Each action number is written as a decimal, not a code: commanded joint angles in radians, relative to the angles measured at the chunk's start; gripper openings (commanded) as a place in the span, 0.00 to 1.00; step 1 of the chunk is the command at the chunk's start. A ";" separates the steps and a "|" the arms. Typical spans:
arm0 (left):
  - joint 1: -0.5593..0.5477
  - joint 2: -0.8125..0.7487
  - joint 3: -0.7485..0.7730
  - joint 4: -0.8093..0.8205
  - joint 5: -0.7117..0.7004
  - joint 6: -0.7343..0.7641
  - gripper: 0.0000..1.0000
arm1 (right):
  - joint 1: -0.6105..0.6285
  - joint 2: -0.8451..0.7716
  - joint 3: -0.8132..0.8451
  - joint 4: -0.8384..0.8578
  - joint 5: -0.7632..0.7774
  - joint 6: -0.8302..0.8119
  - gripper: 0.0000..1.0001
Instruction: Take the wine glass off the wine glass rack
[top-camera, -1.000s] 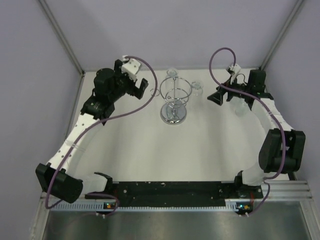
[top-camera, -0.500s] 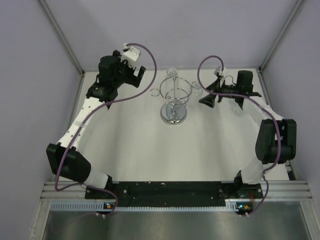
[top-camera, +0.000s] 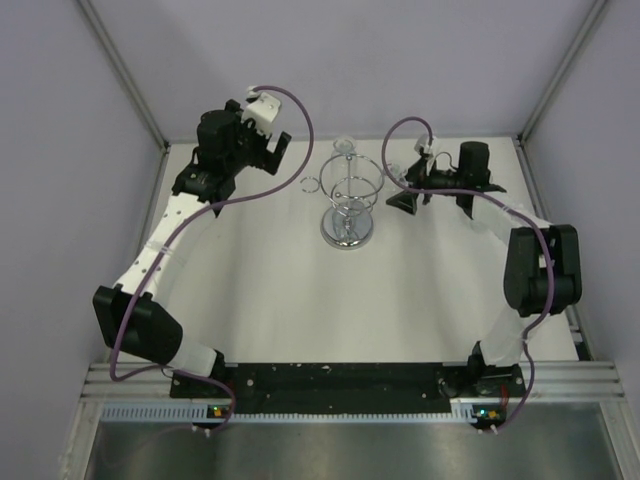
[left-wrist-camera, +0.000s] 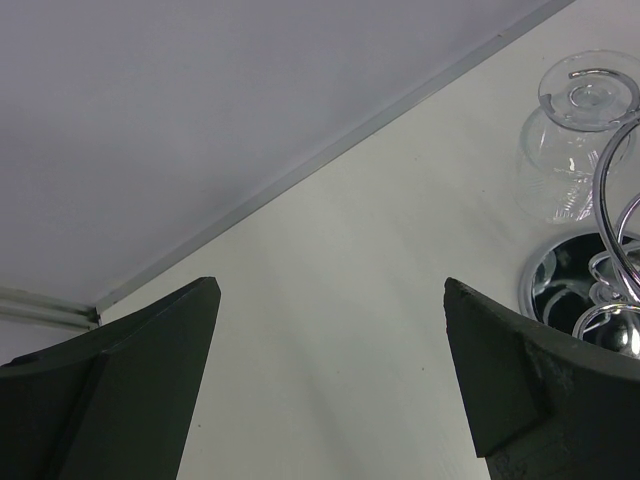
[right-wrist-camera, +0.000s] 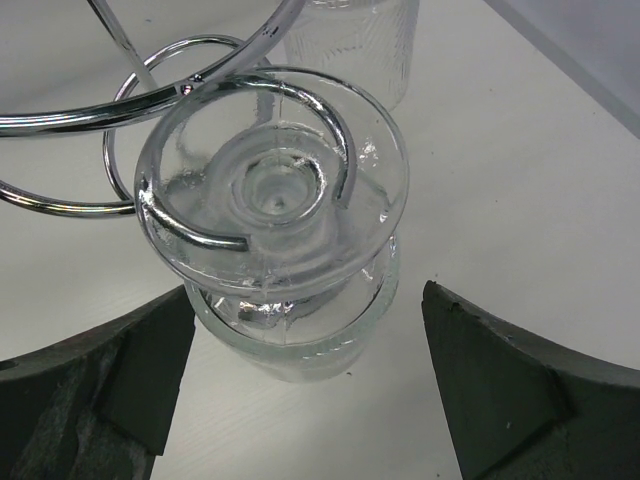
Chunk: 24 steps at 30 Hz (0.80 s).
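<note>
Right gripper (top-camera: 404, 199) has slid left, jaws spread, up to the wine glass (right-wrist-camera: 272, 195) hanging on the wine glass rack (top-camera: 347, 228); left gripper (top-camera: 277, 152) stays open

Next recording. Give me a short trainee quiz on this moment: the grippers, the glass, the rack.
1. True or false: the right gripper is shut on the wine glass.
2. How does that glass sit on the wine glass rack? A) upright on the round base B) hanging foot up in a wire loop C) lying across the top ring
3. In one word, how do the left gripper's jaws stand?
Key: 1 false; 2 B; 3 open.
</note>
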 joint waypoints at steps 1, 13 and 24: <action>0.004 -0.011 0.031 0.024 -0.004 0.016 0.99 | 0.017 0.016 0.038 0.083 -0.002 0.011 0.92; 0.004 -0.011 0.026 0.021 0.004 0.028 0.99 | 0.020 0.030 0.039 0.107 -0.011 0.026 0.83; 0.004 -0.018 0.015 0.021 0.022 0.032 0.99 | 0.023 0.010 0.026 0.112 -0.014 0.041 0.59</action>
